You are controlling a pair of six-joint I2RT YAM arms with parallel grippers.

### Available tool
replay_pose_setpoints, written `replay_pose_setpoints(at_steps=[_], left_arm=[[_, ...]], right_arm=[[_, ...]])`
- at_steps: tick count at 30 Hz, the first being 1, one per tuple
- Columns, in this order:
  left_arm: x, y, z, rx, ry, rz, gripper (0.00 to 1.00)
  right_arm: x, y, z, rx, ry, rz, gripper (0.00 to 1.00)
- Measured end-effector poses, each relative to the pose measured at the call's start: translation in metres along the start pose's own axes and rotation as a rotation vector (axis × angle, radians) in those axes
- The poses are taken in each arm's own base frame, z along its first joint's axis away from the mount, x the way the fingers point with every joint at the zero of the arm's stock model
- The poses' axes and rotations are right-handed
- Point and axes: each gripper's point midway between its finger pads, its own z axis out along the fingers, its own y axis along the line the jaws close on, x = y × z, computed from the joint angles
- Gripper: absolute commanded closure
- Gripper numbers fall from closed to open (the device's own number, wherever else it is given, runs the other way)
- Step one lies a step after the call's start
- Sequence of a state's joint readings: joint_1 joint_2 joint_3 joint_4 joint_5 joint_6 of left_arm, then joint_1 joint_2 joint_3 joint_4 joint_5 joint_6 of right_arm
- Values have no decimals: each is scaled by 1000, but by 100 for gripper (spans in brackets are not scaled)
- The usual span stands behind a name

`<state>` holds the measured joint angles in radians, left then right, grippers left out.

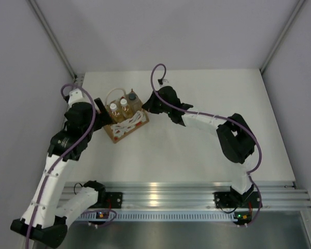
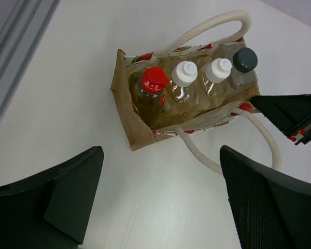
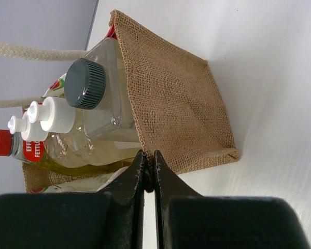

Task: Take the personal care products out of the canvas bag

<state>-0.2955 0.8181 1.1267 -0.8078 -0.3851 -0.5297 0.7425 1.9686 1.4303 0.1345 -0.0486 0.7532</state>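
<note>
Bright, even, diffuse light fills all 3 views. The white desk (image 1: pixel 197 155) looks almost washed out, with only faint, soft-edged shadows under the arms (image 1: pixel 207 120) and beside the canvas bag (image 2: pixel 123 111). A glare patch sits on the metal rail (image 1: pixel 160 189). In both wrist views the dark fingers (image 2: pixel 264 207) near the lens look slightly soft.

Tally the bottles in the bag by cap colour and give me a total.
Red-capped bottle: 1
White-capped bottles: 2
Dark grey-capped bottle: 1
Total: 4, all standing in a row inside the canvas bag.
</note>
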Motion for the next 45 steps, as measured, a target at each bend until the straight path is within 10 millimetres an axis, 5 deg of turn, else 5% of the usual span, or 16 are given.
replay_pose_setpoints(at_steps=[10, 18, 28, 45], left_arm=[[9, -7, 67, -188, 121, 59, 9], [6, -8, 102, -301, 130, 82, 27], [23, 7, 126, -400, 167, 84, 43], [62, 17, 138, -414, 260, 77, 37]], right_arm=[[1, 0, 1, -12, -10, -3, 100], [3, -1, 0, -30, -26, -5, 100], [2, -2, -3, -36, -35, -20, 100], [3, -2, -3, -38, -33, -21, 100]])
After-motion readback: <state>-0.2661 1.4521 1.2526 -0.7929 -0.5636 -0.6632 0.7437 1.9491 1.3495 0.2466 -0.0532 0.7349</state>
